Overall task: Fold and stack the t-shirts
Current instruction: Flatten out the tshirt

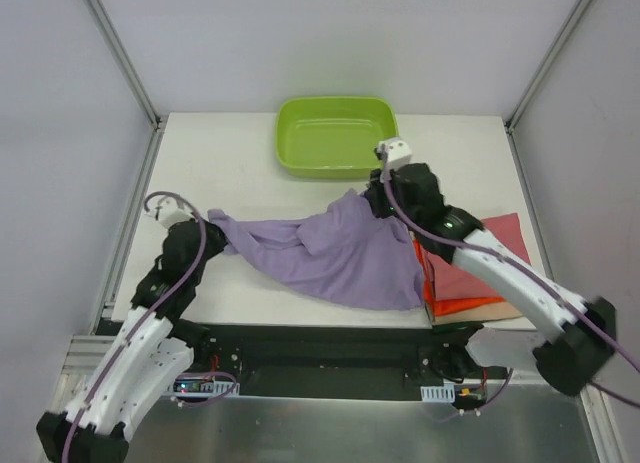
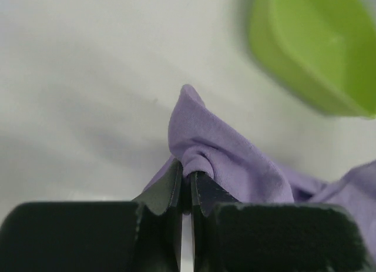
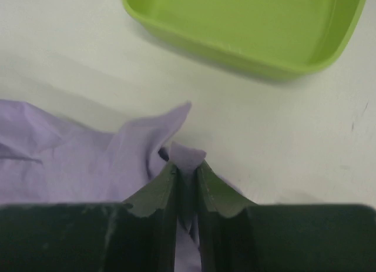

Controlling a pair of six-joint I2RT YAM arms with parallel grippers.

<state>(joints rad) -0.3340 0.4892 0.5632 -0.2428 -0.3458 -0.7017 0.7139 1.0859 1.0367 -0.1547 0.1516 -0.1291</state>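
Evidently the lilac shirt point(image 1: 340, 253) is held at two opposite ends so it can be drawn out wide rather than left in a heap. The left gripper point(image 2: 189, 181) is clamped tight on a small bunched tuck of cloth, and the rest of the shirt trails away to its right. The right gripper point(image 3: 187, 169) is likewise closed on a pinch of fabric, with the body of the shirt spreading to its left and back toward its arm. Between them the cloth is creased and slack in the middle, so I judge the spreading step is not finished and no fold has been made.

The green tub point(image 3: 247, 25) sits just ahead of the right gripper, apart from the cloth. Back under the right arm lies the pile: a red shirt point(image 1: 495, 248) on an orange shirt point(image 1: 440, 301), probably waiting there for the lilac one.
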